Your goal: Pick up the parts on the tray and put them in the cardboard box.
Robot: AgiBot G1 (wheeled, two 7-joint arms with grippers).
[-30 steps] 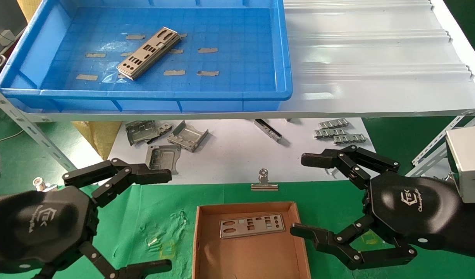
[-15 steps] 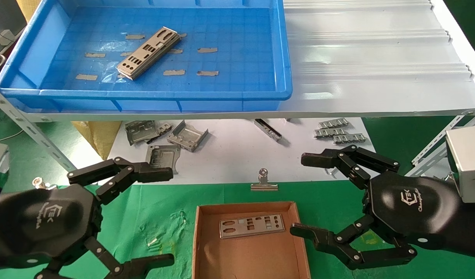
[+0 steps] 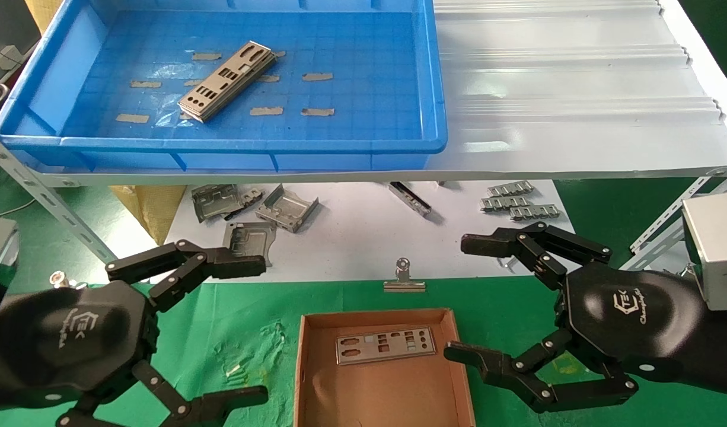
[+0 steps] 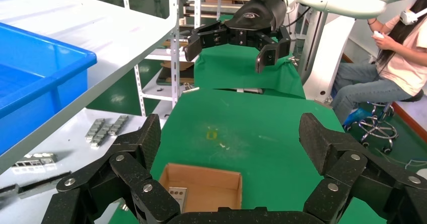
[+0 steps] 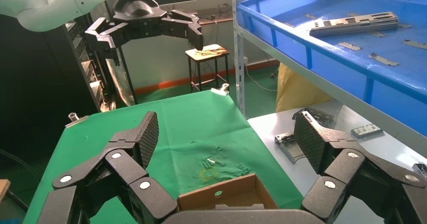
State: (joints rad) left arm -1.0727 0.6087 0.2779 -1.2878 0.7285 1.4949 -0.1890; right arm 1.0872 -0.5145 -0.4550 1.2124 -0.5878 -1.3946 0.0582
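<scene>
Head view: left gripper (image 3: 221, 332) at 8 o'clock and right gripper (image 3: 464, 296) at 4 o'clock, both spread wide, empty. Stacked parts (image 3: 227, 82) at 11 o'clock in tray (image 3: 221, 145), awaiting pickup; one plate (image 3: 385, 344) lies in cardboard box (image 3: 381, 391).

**Both pincers gaping beside the box**

A stack of parts (image 3: 228, 81) lies in the tray (image 3: 434, 89). One part (image 3: 385, 344) rests in the cardboard box (image 3: 381, 379). The left pincer (image 3: 245, 332) and right pincer (image 3: 461, 296) flank it, spread wide and empty.
</scene>
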